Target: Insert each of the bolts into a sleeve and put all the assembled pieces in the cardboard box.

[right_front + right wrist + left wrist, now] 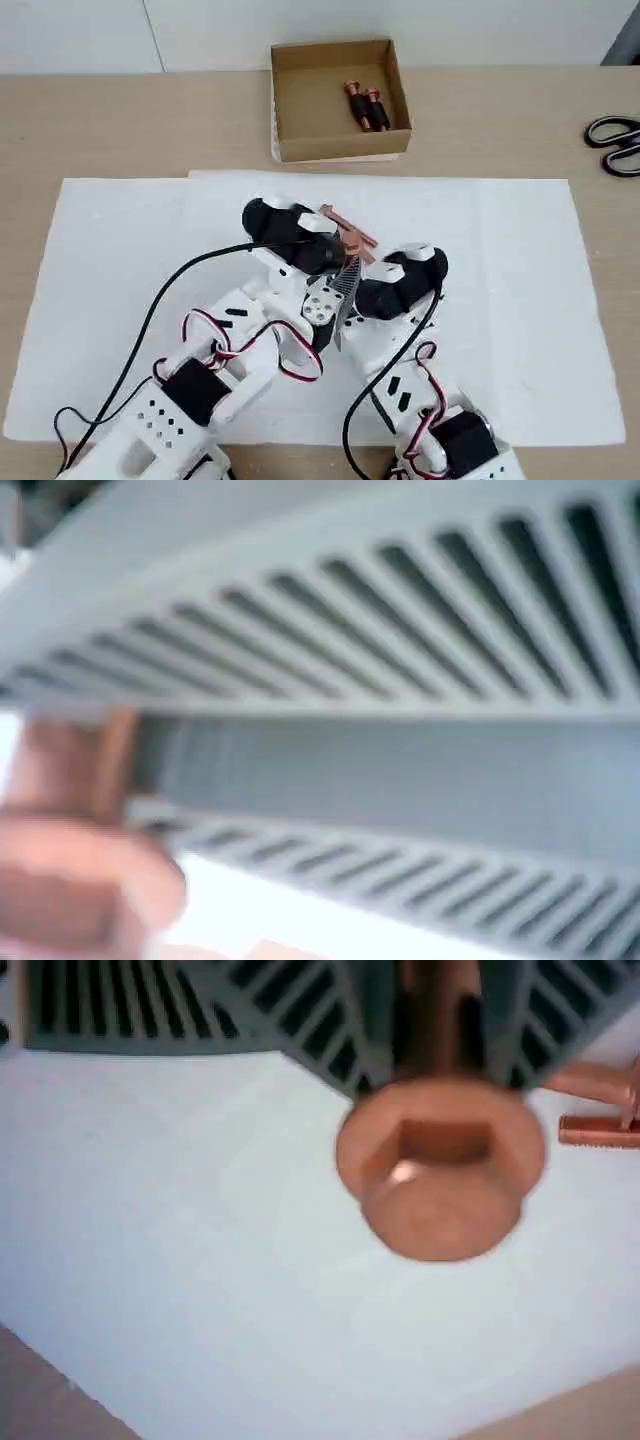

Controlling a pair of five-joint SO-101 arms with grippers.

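Above the white paper sheet (pixel 520 300) on the worktop (pixel 100 120), the left claw (pixel 430 1030) clamps a copper hex-head bolt (pixel 440 1170). I cannot tell the right claw's (pixel 380 770) state. Crowded this close, the claws could knock the bolt loose, well short of the open cardboard box (pixel 310 105).

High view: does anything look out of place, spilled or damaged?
Nothing spilled or damaged. Only the scissors look stray: they lie at the table's right edge, off the white sheet, unrelated to the task.
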